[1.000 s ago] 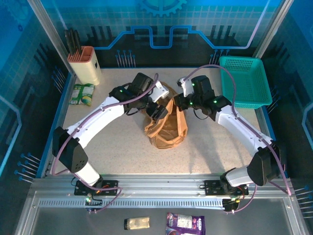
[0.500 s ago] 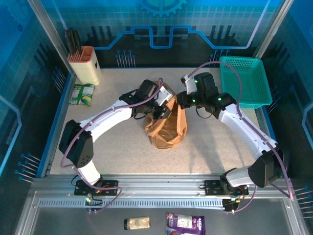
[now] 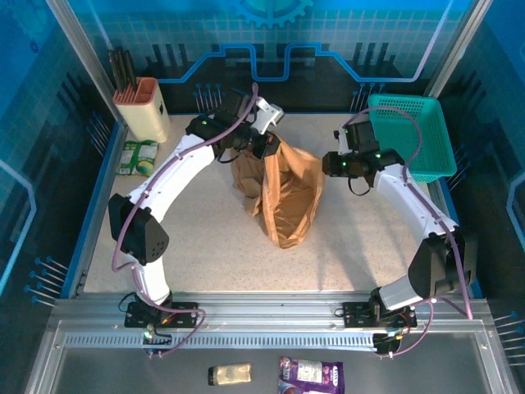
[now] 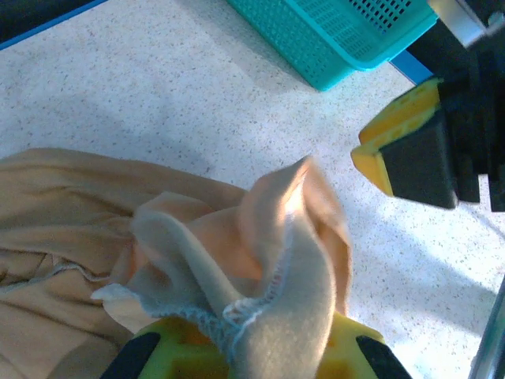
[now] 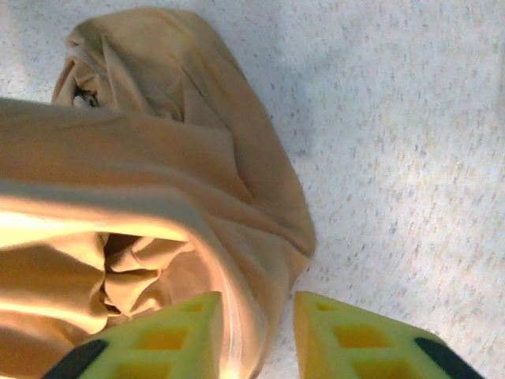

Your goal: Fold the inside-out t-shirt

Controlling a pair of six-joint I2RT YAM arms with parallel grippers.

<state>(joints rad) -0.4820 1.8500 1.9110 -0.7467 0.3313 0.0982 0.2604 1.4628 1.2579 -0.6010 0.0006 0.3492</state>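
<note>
Bright light on a pale speckled surface (image 3: 205,246), soft shadows lying across it, and a blue rim (image 3: 92,205) running down its left side. Behind it is a blue back wall (image 3: 164,33) with a gear motif and circuit lines. A knife block (image 3: 143,107) stands far left, with a green packet (image 3: 138,158) just beside it. Far right there's a teal basket (image 3: 410,135). Along the near edge runs a ridged aluminium rail (image 3: 271,316). Below it lie a small jar (image 3: 230,375) and a purple packet (image 3: 310,376).

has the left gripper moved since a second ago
Yes. The left gripper went toward the far wall, now level with the teal basket, lifting the t-shirt.
</note>
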